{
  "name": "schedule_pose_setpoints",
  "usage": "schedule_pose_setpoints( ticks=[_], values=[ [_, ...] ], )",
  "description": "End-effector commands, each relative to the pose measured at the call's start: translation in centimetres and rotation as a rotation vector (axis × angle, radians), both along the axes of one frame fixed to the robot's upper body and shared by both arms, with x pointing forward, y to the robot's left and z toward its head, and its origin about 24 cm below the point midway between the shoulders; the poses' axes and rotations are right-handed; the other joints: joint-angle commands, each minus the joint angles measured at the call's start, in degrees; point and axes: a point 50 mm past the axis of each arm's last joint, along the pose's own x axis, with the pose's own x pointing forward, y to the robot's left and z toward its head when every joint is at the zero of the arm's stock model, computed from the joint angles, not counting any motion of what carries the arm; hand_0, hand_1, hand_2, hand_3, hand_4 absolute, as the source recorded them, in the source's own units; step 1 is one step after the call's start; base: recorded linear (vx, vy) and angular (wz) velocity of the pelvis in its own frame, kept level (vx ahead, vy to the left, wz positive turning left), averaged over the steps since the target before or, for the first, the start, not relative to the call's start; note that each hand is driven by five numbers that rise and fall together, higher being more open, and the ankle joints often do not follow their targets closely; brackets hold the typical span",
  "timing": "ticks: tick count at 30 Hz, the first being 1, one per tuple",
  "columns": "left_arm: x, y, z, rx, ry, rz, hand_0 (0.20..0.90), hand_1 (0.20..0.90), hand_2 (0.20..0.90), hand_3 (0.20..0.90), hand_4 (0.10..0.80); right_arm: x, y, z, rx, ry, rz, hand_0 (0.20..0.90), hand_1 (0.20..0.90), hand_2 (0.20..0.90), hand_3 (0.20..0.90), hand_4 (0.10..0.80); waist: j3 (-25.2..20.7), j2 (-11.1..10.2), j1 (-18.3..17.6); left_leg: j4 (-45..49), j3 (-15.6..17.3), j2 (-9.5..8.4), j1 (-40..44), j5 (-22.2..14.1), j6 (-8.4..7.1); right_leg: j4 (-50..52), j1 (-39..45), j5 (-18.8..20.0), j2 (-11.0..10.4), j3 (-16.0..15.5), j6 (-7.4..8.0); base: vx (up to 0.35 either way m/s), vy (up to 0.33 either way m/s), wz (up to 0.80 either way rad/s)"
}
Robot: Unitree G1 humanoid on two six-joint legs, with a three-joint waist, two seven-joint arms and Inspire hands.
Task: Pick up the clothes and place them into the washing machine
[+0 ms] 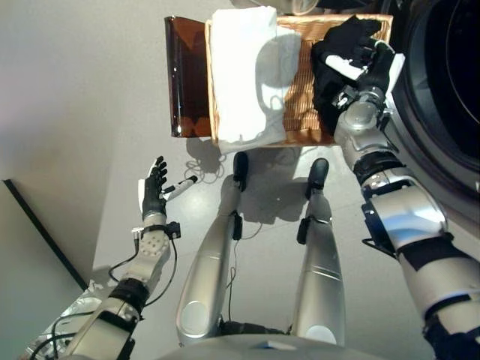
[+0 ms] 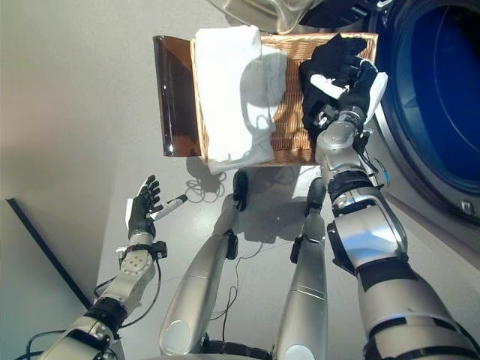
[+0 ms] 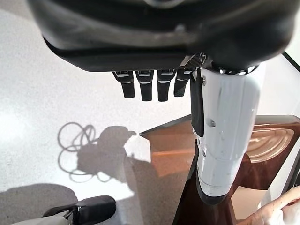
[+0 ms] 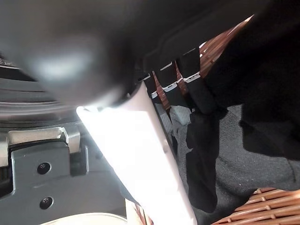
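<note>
Two pieces of clothing lie in the one woven basket (image 1: 300, 112) we can see: a white cloth (image 1: 240, 75) spread over its left half and draped over the near rim, and a dark garment (image 1: 326, 82) bunched at its right end. We cannot make out how much of the dark garment there is, since our right hand (image 1: 358, 51) lies on top of it; in the right wrist view its fingers (image 4: 199, 89) reach down into the dark fabric, open, not closed on it, though their tips are buried in the folds. The basket is rectangular, of ribbed brown wicker, and a smooth, glossy brown panel (image 1: 186, 75) stands against its left side. Only part of the washing machine (image 2: 435, 97) shows, cut off at the right edge: a round door opening with a dark blue interior. Our left hand (image 1: 155, 187) hangs over the grey floor (image 1: 75, 90), well apart from the basket, its fingers straight and spread, holding nothing.
</note>
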Motion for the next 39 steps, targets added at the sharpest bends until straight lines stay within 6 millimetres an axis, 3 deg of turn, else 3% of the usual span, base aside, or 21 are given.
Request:
schedule_pose_setpoints(
  ticks=[1, 10, 11, 12, 13, 39],
  values=[
    [-0.1, 1.7, 1.6, 0.019, -0.095, 0.053, 0.900, 0.900, 0.900, 0.900, 0.800, 0.5, 1.5, 3.5, -0.093, -0.063, 0.056, 0.900, 0.900, 0.900, 0.900, 0.800, -0.58, 4.90, 2.22, -0.62, 2.56, 0.21, -2.53, -0.17, -3.12, 5.92, -0.55, -5.82, 0.80, 2.27, -1.06, 0.000, 0.000, 0.00],
    [-0.1, 2.0, 1.6, 0.014, -0.096, 0.065, 0.900, 0.900, 0.900, 0.900, 0.800, 0.6, 2.2, 3.3, -0.144, -0.047, 0.070, 0.900, 0.900, 0.900, 0.900, 0.800, -0.58, 4.69, 2.21, -0.55, 2.63, 0.15, -2.31, -0.11, -3.03, 6.10, -0.34, -5.70, 0.72, 2.31, -1.05, 0.000, 0.000, 0.00],
    [-0.2, 2.0, 1.6, 0.016, -0.093, 0.065, 0.900, 0.900, 0.900, 0.900, 0.800, 0.6, 2.3, 3.1, -0.148, -0.046, 0.075, 0.625, 0.625, 0.625, 0.625, 0.604, -0.58, 4.66, 2.07, -0.53, 2.65, 0.08, -2.05, -0.29, -3.02, 6.21, -0.10, -5.97, 0.63, 2.28, -1.03, 0.000, 0.000, 0.00],
    [-0.2, 2.0, 1.5, 0.015, -0.090, 0.064, 0.900, 0.900, 0.900, 0.900, 0.800, 0.6, 2.3, 3.0, -0.153, -0.040, 0.073, 0.455, 0.455, 0.455, 0.455, 0.482, -0.58, 4.62, 2.06, -0.52, 2.66, 0.07, -2.02, -0.31, -3.00, 6.19, -0.08, -5.95, 0.68, 2.33, -1.05, 0.000, 0.000, 0.00],
    [-0.3, 2.0, 1.5, 0.015, -0.090, 0.065, 0.900, 0.900, 0.900, 0.900, 0.800, 0.6, 2.3, 2.9, -0.167, -0.034, 0.072, 0.200, 0.200, 0.200, 0.200, 0.300, -0.58, 4.61, 2.09, -0.61, 2.72, 0.09, -1.89, -0.31, -3.00, 6.05, 0.07, -5.89, 0.67, 2.36, -1.02, 0.000, 0.000, 0.00],
    [-0.6, 2.1, 0.8, 0.005, -0.066, 0.075, 0.900, 0.900, 0.900, 0.900, 0.800, 0.5, 2.4, 1.3, -0.181, 0.009, 0.034, 0.200, 0.200, 0.200, 0.200, 0.300, -0.58, 3.65, 1.81, -0.73, 3.46, 0.36, 2.05, -0.96, -2.61, 3.70, 4.85, -5.09, 0.82, 2.49, -0.73, 0.000, 0.000, 0.00]
  ],
)
